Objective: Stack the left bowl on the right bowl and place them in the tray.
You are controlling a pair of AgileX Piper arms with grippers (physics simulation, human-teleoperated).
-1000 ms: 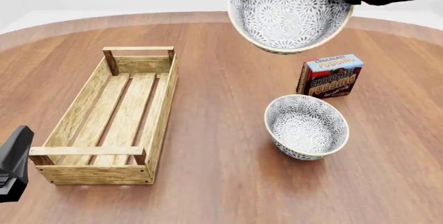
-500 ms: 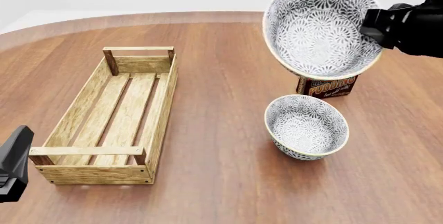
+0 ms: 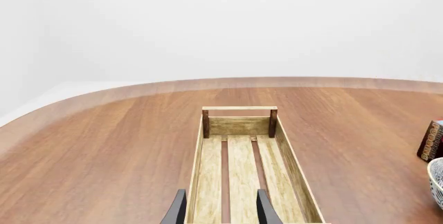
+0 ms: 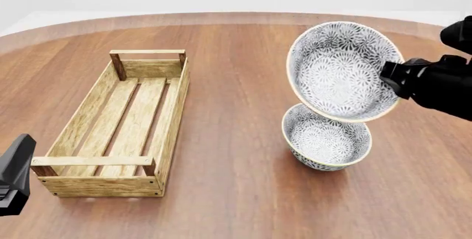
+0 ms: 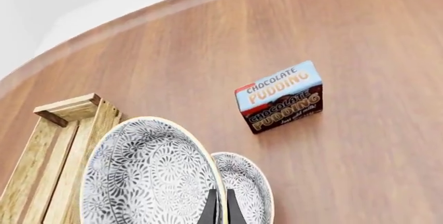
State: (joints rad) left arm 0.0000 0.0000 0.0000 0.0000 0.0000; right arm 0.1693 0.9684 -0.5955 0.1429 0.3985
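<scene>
Wooden table (image 4: 236, 195) below, I'm pinching the left bowl (image 4: 341, 72) by its rim in my right gripper (image 4: 391, 78), tilted above the right bowl (image 4: 326, 135); next I'm levelling and lowering it in.

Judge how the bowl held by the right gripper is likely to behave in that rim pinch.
The held bowl hangs tilted from the right gripper, pinched on one rim edge, so it may pivot. It looks rigid and glazed, probably slippery. Released onto the bowl on the table, it may rock.
</scene>
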